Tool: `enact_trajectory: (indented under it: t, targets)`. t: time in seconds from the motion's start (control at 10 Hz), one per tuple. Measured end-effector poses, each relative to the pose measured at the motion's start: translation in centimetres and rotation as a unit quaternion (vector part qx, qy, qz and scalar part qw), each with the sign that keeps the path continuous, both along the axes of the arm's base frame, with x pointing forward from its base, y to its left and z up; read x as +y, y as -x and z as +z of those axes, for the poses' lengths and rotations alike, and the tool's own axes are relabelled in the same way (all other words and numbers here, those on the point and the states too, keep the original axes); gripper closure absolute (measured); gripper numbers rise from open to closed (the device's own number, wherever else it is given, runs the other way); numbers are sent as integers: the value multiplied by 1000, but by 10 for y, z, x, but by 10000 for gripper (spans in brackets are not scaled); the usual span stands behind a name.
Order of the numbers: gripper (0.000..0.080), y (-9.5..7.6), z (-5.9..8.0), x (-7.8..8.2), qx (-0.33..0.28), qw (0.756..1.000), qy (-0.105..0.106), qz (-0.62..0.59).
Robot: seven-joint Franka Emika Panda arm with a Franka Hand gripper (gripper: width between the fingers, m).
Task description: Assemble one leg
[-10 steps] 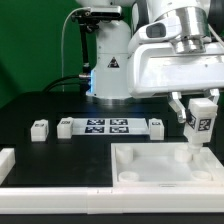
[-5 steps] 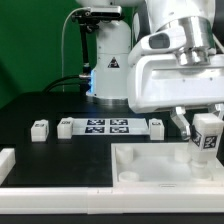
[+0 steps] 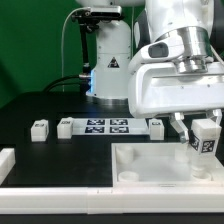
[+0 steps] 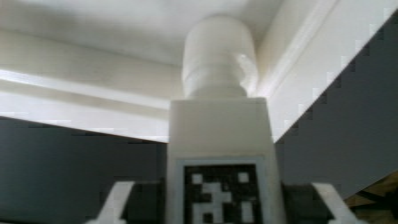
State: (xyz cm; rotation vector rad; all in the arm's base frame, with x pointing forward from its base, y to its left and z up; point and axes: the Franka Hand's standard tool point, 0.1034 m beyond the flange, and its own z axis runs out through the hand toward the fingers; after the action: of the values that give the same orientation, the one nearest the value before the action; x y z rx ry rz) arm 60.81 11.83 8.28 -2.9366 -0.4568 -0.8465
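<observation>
The leg point(image 3: 206, 139) is being held upright above the tray point(image 3: 150, 168), over its near corner at the exterior view's right; contact cannot be told. It is being clamped by the gripper point(image 3: 204, 127), with the fingers point(image 4: 118, 205) closed on its flat sides. It is being judged light, stiff and smooth, so liable to slip. The square tagged block is being judged the best hold, with the round end left free.

Bench point(image 3: 60, 155): black, flat, seen across its width in the exterior view.
Centre: the marker board point(image 3: 105, 126) lies flat.
Beside it: one small white piece point(image 3: 65, 127) at each end, the other point(image 3: 157, 125) toward the exterior view's right.
Further left: a third small piece point(image 3: 40, 129), apart.
Front right: a large white tray-like piece point(image 3: 150, 148).
Left edge: a white part point(image 3: 5, 160), cut off.
</observation>
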Motion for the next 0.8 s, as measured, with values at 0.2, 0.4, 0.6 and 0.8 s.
enact_trajectory:
  t: [0.2,0.4,0.6,0.8]
  targets:
    - [509,0,0,1,-3,1000,1,3]
    - [509,-2,-2,2,-14,1000,2,8]
    - [509,2,-11,5,-8,1000,4,13]
    - [509,3,-12,5,-9,1000,4,12]
